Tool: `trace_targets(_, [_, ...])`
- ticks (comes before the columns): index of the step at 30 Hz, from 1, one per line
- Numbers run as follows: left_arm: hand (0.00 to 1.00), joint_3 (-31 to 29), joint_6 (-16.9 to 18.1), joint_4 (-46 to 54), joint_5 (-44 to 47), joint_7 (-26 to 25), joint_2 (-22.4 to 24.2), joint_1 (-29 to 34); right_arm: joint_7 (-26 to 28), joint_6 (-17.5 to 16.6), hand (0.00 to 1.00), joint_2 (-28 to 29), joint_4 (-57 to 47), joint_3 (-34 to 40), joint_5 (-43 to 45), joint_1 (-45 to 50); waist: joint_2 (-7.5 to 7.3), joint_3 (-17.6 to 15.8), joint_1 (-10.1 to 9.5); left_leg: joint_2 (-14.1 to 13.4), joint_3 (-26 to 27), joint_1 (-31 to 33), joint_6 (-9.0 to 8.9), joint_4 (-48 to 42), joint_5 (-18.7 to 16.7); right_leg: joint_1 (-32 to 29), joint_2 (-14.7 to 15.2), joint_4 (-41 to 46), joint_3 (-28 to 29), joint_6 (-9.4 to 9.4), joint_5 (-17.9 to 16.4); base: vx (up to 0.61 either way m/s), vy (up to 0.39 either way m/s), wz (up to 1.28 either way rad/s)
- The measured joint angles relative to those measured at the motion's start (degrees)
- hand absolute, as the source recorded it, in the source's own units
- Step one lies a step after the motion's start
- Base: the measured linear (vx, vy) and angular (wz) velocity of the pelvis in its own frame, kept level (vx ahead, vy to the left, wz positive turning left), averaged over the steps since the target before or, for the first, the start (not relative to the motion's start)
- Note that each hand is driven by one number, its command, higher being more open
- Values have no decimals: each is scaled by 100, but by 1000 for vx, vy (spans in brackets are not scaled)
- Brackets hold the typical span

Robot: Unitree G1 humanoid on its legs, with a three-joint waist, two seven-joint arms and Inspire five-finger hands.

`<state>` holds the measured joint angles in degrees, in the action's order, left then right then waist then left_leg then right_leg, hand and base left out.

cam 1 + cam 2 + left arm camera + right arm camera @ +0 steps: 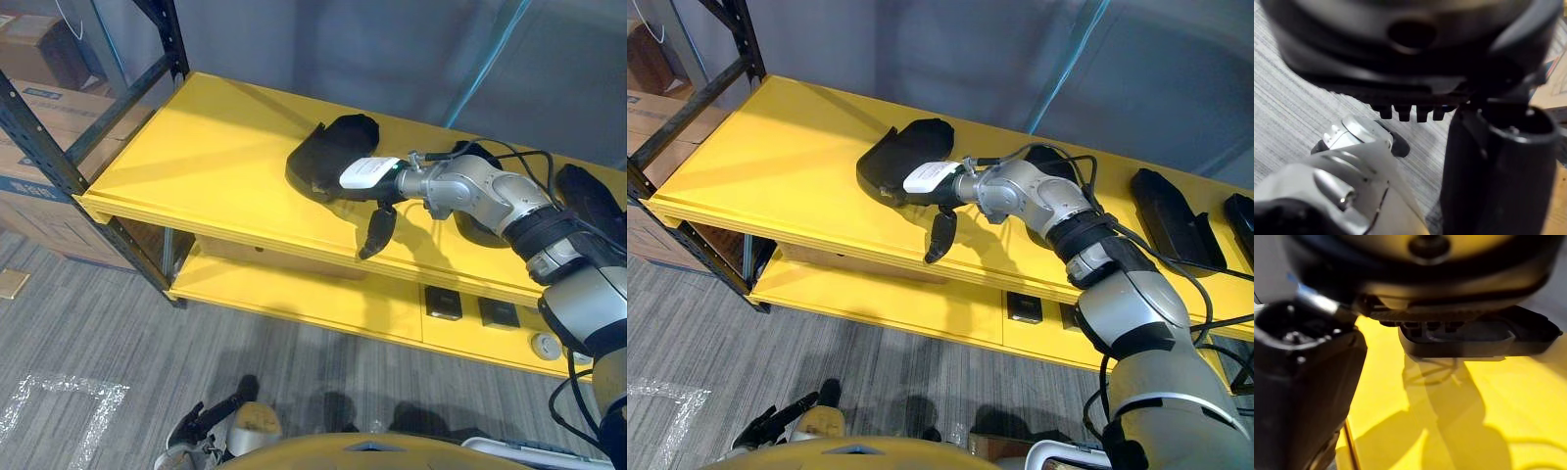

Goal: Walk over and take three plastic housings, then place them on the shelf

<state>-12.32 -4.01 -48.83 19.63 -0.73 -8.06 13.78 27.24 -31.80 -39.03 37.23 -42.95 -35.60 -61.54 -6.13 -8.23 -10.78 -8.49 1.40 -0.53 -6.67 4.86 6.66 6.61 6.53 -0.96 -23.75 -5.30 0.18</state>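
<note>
We see a smooth yellow shelf (196, 147) above grey ribbed carpet (78, 323). On it lies a black, rounded plastic housing (331, 145), with our right hand (369, 176) released, straight fingers touching it.

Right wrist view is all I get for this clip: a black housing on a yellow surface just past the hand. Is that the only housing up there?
Observer: No. Besides the housing at the right hand, three more housings lie farther to the robot's right on the same shelf.
Operator: Is the thumb gripping it?
Observer: No. The thumb points down toward the shelf's front edge, apart from the housing.
Operator: And the other hand?
Observer: The left hand is low over the grey floor, open and holding nothing.
</note>
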Motion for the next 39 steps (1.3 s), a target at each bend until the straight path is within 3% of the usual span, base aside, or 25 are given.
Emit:
trace_targets(8, [100, -51, 0, 0, -151, -4, -20, 2, 355, -36, 100, -110, -124, 120, -27, 95, -51, 18, 15, 3, 48, -48, 2, 1, 0, 0, 19, 46, 47, -3, -5, 0, 0, -2])
trace_targets(21, [100, -116, -6, -9, -221, -7, -50, 26, 439, -407, 100, -363, -213, 308, -463, 288, -113, 60, 77, 2, 65, -88, 43, 6, -21, -11, 46, 135, 77, -1, -27, -2, -1, -1])
trace_targets(29, [100, -102, -90, -11, -220, -3, -99, 28, 232, -650, 100, -844, -324, 347, -465, 487, -120, 68, 160, 8, 82, -88, 49, 5, -17, -53, 57, 203, 105, 2, -40, -1, -1, 0])
trace_targets(39, [100, -72, -95, -17, -219, -15, -94, 26, 129, -781, 100, -996, -382, 389, -691, 561, -100, 78, 175, 13, 120, -96, 58, 4, -10, -158, 125, 393, 169, 3, -111, -3, -4, -2])
